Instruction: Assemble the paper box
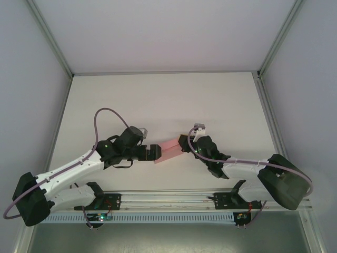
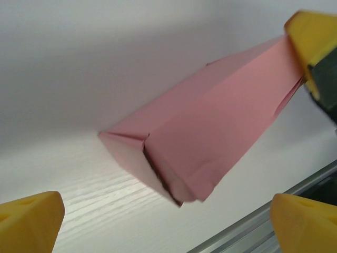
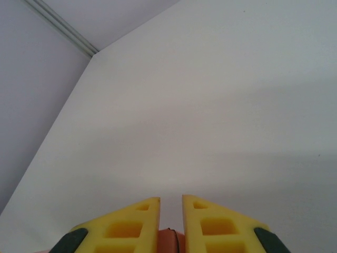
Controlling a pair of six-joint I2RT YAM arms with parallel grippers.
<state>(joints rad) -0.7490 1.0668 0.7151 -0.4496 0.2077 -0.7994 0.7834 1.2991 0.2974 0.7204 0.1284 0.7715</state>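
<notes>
**Item:** paper box (image 1: pixel 169 151), pale pink, partly folded into a flattened sleeve.

**Location:** over the tabletop (image 1: pixel 158 100), close to its near edge, between the left arm (image 1: pixel 79 171) and the right arm (image 1: pixel 247 168). Whether the box's free end touches the surface cannot be told.

**Long axis:** laid from one arm toward the other, along the line joining the two sets of jaws.

**Right jaws:** nearly closed and pinched on the end of the box nearest the right arm. A sliver of pink is seen between the yellow fingers (image 3: pixel 134 224).

**Left jaws:** spread wide, nothing held. The fingers (image 2: pixel 29 221) are set far apart. The box's free, unclosed end lies just ahead of them, pointed at the gap.

**Judgement:** the free end is nearer the left jaws, so a straight advance along the axis is what a grasp there would call for.
</notes>
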